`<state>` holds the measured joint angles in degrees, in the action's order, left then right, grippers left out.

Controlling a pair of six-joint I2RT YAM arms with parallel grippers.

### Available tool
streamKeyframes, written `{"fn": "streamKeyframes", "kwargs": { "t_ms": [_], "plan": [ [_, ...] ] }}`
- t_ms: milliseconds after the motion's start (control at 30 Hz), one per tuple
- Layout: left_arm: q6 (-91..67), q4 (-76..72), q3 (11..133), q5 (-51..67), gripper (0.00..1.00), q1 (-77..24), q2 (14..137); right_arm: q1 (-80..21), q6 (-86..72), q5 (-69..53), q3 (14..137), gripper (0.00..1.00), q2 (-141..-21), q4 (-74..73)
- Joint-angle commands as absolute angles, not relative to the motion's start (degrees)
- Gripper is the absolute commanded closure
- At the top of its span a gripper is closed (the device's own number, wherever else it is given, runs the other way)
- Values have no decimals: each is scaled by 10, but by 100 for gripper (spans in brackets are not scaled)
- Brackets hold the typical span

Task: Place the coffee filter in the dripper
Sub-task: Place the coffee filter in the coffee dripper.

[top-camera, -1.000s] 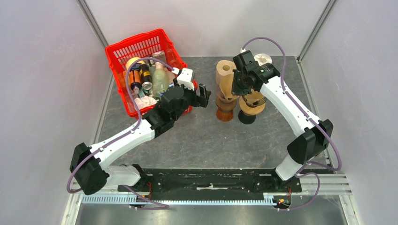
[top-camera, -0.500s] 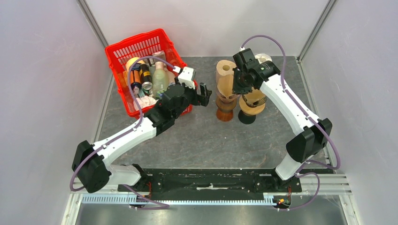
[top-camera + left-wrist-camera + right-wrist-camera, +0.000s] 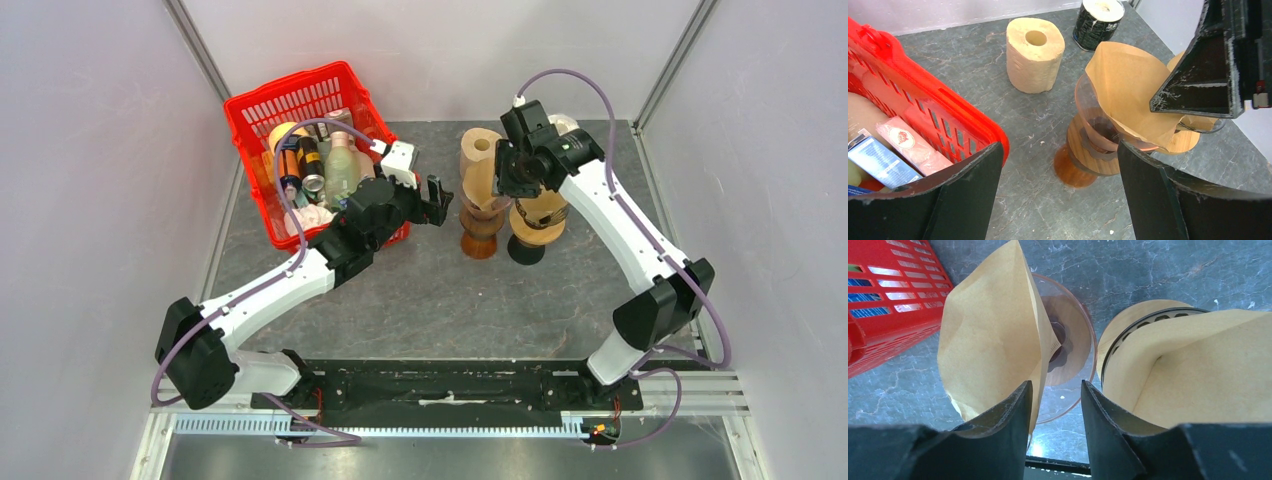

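The brown paper coffee filter (image 3: 993,335) stands tilted in the glass dripper (image 3: 1073,340), which sits on a wooden stand (image 3: 1083,160). It leans against the dripper's left rim and also shows in the left wrist view (image 3: 1128,85). My right gripper (image 3: 1055,390) hovers just above the dripper (image 3: 480,225). Its jaws stand a little apart and the filter's edge lies beside the left finger (image 3: 1008,425), not pinched. My left gripper (image 3: 1059,150) is open and empty, at the dripper's left side (image 3: 440,205).
A wooden holder with a stack of filters (image 3: 1188,375) stands right beside the dripper. A paper roll (image 3: 1035,47) and a black can (image 3: 1098,20) stand behind. The red basket (image 3: 300,100) full of bottles is at the left, close to my left arm.
My right gripper has lifted slightly up and back from the dripper. My left gripper has stayed where it was.
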<state>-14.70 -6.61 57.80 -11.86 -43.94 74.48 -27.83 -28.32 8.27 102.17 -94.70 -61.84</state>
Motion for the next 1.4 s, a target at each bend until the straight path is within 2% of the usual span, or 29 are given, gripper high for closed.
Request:
{"fn": "streamKeyframes", "kwargs": {
  "t_ms": [0,233,433,567,800,1133,1367],
  "plan": [
    [-155,-76,592,-110,9,-437,753,-276,-273,99,1047,51,-909,-614],
    [-155,-71,592,-108,9,-437,752,-276,-266,63,1043,50,-890,-568],
    [-160,-57,571,-145,9,-437,727,-277,-235,-24,1080,54,-903,-547],
    [-161,-58,536,-166,9,-436,685,-277,-232,-29,1092,58,-931,-552],
    [-163,-60,508,-174,9,-436,646,-277,-223,-4,1138,75,-996,-606],
    [-154,-71,490,-197,8,-436,634,-277,-225,76,1157,81,-1033,-676],
    [-151,-73,486,-203,8,-436,632,-289,-200,41,1152,81,-1048,-676]
  ]
}}
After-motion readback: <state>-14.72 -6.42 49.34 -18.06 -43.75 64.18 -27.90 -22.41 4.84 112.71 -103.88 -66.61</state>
